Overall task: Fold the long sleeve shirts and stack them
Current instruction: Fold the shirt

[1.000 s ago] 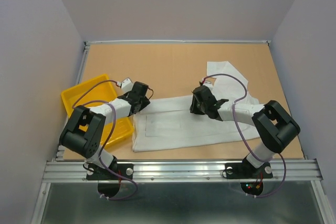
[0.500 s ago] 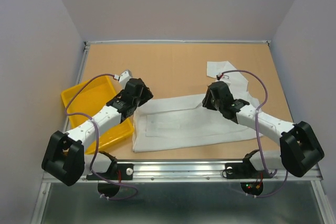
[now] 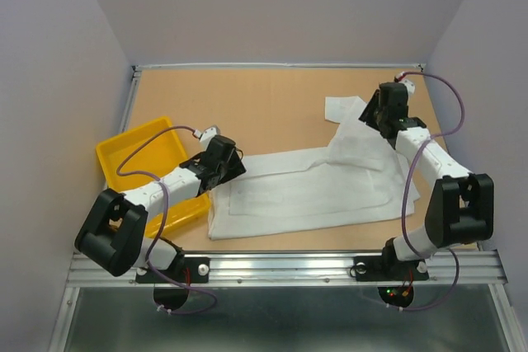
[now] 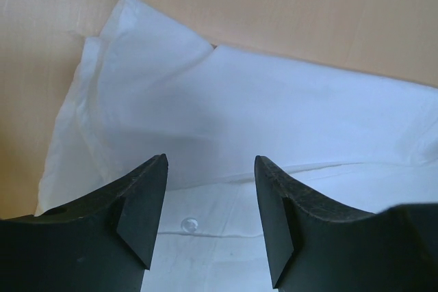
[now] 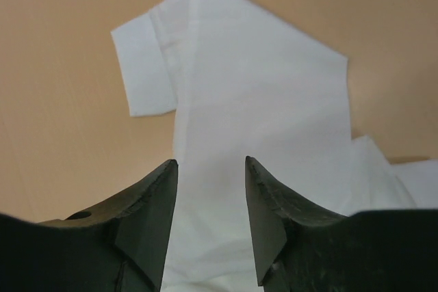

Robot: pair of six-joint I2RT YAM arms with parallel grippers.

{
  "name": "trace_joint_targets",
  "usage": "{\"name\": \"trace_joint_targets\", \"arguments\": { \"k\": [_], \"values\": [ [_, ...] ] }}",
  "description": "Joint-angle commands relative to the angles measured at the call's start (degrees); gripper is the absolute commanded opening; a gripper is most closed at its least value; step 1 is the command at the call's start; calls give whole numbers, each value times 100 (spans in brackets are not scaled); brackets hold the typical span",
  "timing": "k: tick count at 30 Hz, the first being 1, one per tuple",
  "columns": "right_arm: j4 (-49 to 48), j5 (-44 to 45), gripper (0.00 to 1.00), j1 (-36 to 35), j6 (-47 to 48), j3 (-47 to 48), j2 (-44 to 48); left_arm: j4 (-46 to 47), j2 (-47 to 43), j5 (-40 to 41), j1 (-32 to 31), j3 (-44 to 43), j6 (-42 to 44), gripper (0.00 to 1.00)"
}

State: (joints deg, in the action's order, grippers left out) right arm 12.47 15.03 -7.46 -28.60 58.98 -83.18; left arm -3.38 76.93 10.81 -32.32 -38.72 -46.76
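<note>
One long sleeve shirt (image 3: 305, 195), white and thin, lies flat across the middle of the table, with a sleeve (image 3: 351, 129) running up toward the far right. My left gripper (image 3: 234, 164) hovers over the shirt's left end, open, nothing between its fingers. In the left wrist view the left gripper (image 4: 211, 162) looks down on the white fabric (image 4: 274, 100) and a small clear button (image 4: 189, 223). My right gripper (image 3: 371, 113) hangs over the sleeve, also open and empty. In the right wrist view the right gripper (image 5: 210, 162) frames the sleeve (image 5: 260, 80) and its cuff (image 5: 144, 66).
A yellow plastic tray (image 3: 132, 154) sits at the left of the table, with my left arm crossing over its near right part. Grey walls close in the table on three sides, and a metal rail (image 3: 289, 265) runs along the near edge.
My right gripper left the middle of the shirt and swung to the far right, over the sleeve, opening wider. My left gripper shifted slightly nearer, staying open at the shirt's left end.
</note>
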Motion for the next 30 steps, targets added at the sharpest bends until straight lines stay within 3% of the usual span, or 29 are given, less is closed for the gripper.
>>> {"name": "trace_joint_targets", "arguments": {
  "k": [1, 6, 14, 26, 30],
  "values": [
    [-34, -183, 50, 684, 346, 867, -610, 83, -2, -79, -12, 110, 36, 64],
    [-52, -790, 52, 1439, 715, 1589, -1690, -22, -20, -71, -12, 277, -43, 64],
    [-87, -1801, 55, 1652, 1743, 2469, -2939, -189, -274, -53, -12, 356, -44, 64],
    [-78, -2496, 55, 1660, 2385, 2786, -3723, -488, -468, 264, -12, 260, 44, 64],
    [-78, -2531, 49, 1660, 2429, 2724, -3750, -454, -389, 220, -12, 295, 36, 64]
  ]
}}
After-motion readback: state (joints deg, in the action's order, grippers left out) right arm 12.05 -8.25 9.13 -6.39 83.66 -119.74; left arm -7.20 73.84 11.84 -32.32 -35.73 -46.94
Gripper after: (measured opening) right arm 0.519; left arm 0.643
